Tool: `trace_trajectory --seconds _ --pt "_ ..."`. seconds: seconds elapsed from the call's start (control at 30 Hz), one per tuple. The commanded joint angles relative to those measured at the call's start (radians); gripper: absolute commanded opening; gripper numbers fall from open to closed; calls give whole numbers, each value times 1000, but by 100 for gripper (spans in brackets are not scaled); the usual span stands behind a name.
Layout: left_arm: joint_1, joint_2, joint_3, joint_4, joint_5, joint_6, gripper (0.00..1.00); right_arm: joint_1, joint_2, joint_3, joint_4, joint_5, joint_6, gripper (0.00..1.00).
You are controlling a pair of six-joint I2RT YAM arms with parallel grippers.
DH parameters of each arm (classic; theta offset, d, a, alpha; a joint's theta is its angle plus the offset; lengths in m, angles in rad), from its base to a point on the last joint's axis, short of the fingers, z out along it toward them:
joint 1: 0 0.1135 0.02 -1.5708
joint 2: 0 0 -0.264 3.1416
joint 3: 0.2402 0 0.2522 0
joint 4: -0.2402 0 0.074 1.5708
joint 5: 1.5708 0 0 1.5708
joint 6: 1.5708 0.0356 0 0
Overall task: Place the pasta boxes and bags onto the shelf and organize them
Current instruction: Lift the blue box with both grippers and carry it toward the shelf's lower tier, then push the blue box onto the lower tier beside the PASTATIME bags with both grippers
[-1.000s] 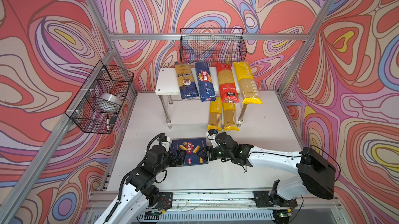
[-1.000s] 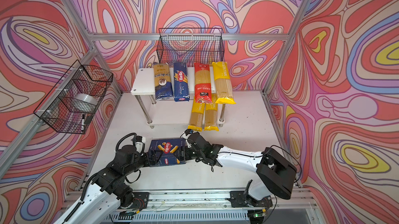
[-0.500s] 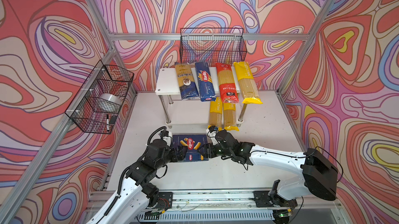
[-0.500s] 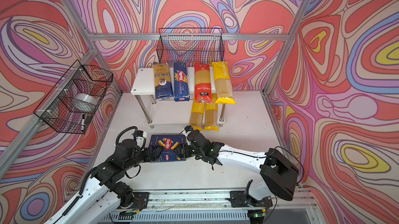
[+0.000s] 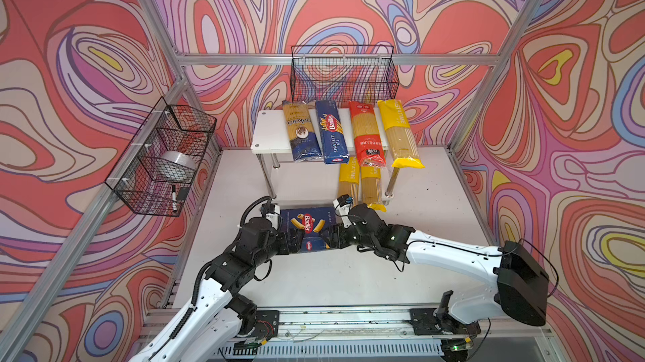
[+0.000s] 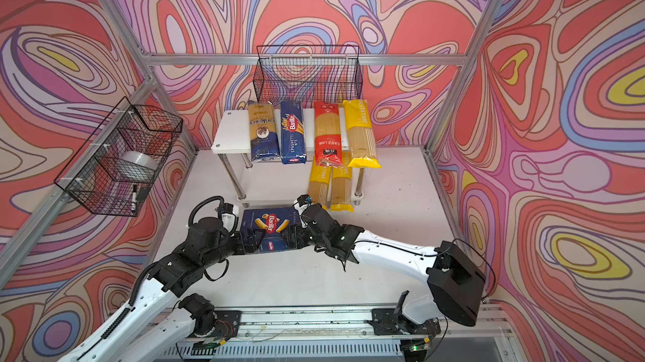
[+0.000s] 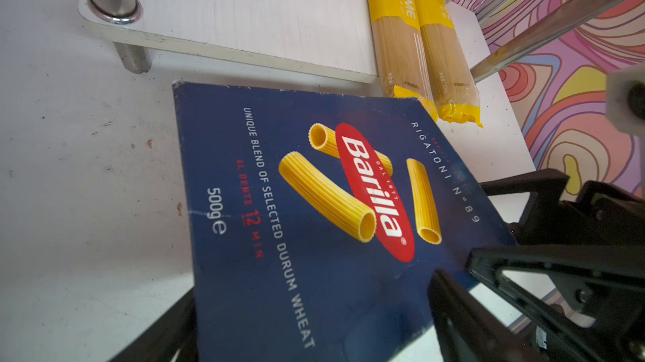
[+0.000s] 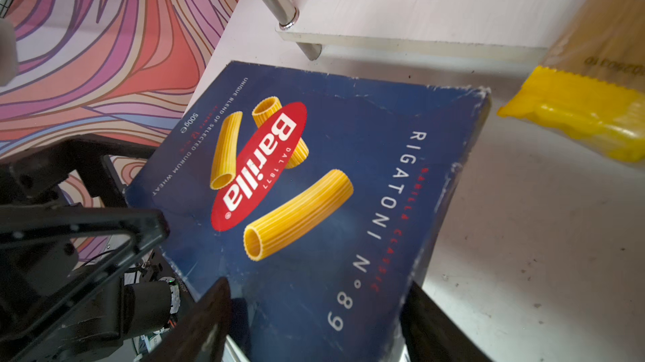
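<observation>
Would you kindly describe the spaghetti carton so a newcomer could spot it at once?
Find the white shelf under the black wire basket on the back wall. On its top board, the spaghetti carton lies second from the left in a row of four. It alone is a blue box with a red Barilla oval, not a plastic bag.

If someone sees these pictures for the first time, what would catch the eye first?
First, the wide dark blue Barilla rigatoni carton, low in the middle of both top views, gripped at opposite sides by the left gripper and right gripper. Behind it, the white two-tier shelf carries long spaghetti packs, and swirling red-and-pink wallpaper covers the walls.
</observation>
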Motion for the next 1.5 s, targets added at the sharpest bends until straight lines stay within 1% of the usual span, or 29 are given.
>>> trace_trajectory --seconds 0.0,0.37,0.63,0.93,1.1,1.27,1.47 --pt "-44 7 61 202 139 34 93 30 -20 87 170 -87 -60 77" --pt "-44 93 94 280 120 74 94 20 28 140 180 -71 -91 76" --pt "-44 147 123 315 54 141 96 -5 68 178 177 -47 -108 76" --pt "-44 208 113 428 32 177 97 -17 134 255 190 -48 -145 76" --pt "-44 261 133 443 10 210 98 -32 171 286 190 -44 -163 76" --pt "-44 312 151 469 -45 220 99 -47 202 292 215 -45 -160 76" --pt "-43 376 145 539 -96 217 99 -72 238 295 260 -38 -152 77"
